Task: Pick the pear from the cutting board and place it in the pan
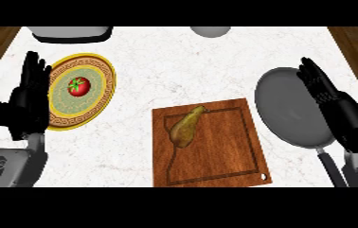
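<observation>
Released left robot hand (28,97) and right robot hand (327,97) at opposite edges flank the pear (186,127).

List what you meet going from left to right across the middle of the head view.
left hand → plate holding a tomato → cutting board with the pear on its left part → pan → right hand

surface (174,71): white marble, faint grey veins, takes up pretty much the whole view
wood strips (347,39): dark brown, at both far corners
light: even, soft
</observation>
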`<move>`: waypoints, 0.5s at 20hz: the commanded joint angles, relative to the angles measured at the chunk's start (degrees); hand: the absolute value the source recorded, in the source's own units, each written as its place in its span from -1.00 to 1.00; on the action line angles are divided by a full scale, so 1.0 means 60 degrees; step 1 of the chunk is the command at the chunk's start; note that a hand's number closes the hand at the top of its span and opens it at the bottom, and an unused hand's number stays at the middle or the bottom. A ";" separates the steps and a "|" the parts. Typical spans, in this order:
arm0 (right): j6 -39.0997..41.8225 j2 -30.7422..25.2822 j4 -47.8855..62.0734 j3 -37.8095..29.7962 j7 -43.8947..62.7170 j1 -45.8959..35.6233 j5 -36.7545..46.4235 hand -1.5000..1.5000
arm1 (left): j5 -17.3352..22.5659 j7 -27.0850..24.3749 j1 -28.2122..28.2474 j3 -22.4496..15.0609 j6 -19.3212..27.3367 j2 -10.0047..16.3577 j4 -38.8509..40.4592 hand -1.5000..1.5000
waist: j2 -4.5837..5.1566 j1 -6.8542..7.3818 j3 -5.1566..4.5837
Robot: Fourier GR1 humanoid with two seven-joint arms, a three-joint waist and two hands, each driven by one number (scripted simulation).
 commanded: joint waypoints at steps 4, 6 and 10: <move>-0.1808 0.1927 -0.0753 0.1243 0.0881 -0.1361 0.1158 1.00 | -0.0434 -0.0974 0.0580 -0.1719 -0.1211 -0.0992 -0.0348 0.00 | -0.0236 0.0234 -0.0066; -0.2641 0.2843 -0.0591 0.1834 0.0882 -0.1903 0.1807 1.00 | -0.0598 -0.0795 0.0324 -0.2444 -0.1498 -0.1184 -0.0785 0.00 | -0.0238 0.0332 -0.0060; -0.4894 0.2405 -0.1480 0.2062 0.2249 0.0334 0.4502 -1.00 | -0.0232 -0.0815 0.0945 -0.2469 -0.1758 -0.1347 -0.0589 0.00 | -0.0349 -0.0220 -0.0078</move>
